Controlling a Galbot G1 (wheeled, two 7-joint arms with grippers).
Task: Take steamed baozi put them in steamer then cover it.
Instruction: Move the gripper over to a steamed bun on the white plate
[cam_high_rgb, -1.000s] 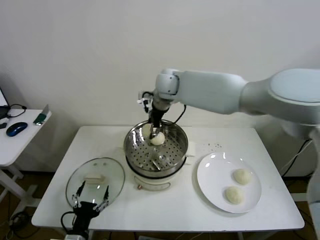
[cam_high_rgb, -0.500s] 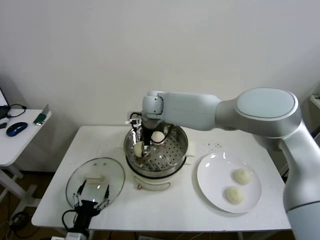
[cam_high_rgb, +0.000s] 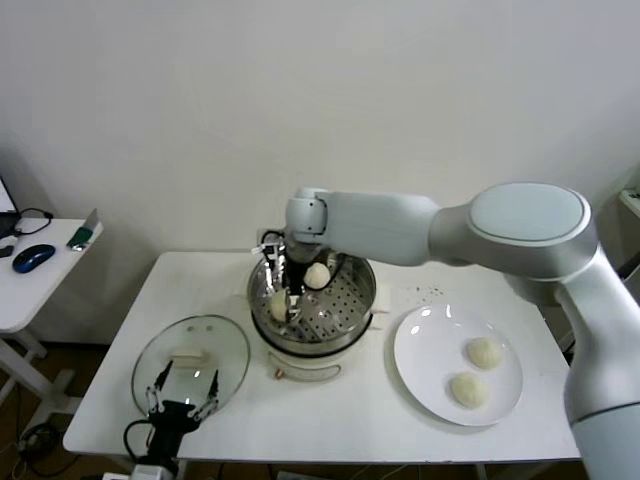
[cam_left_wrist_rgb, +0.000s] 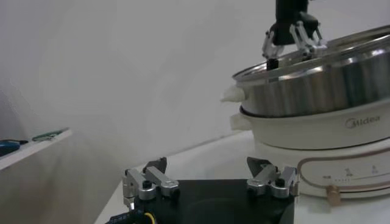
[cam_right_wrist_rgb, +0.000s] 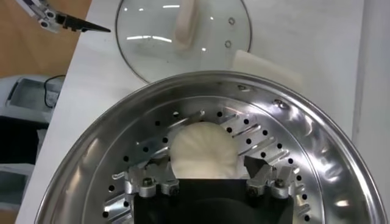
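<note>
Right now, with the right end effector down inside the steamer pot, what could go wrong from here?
1. The right end effector stands open around a cream-white dough bun; lifting off-line could drag it.
2. A second bun sits close beside; the arm could nudge it.
3. The round shiny stainless-steel steamer rim is near the wrist; a sideways exit may knock it.

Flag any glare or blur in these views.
Head view: window glare on the glass lid and plate. Right wrist view: bright reflections on the steamer rim and lid. Left wrist view: foreground left gripper soft, steamer wall streaked with highlights.
</note>
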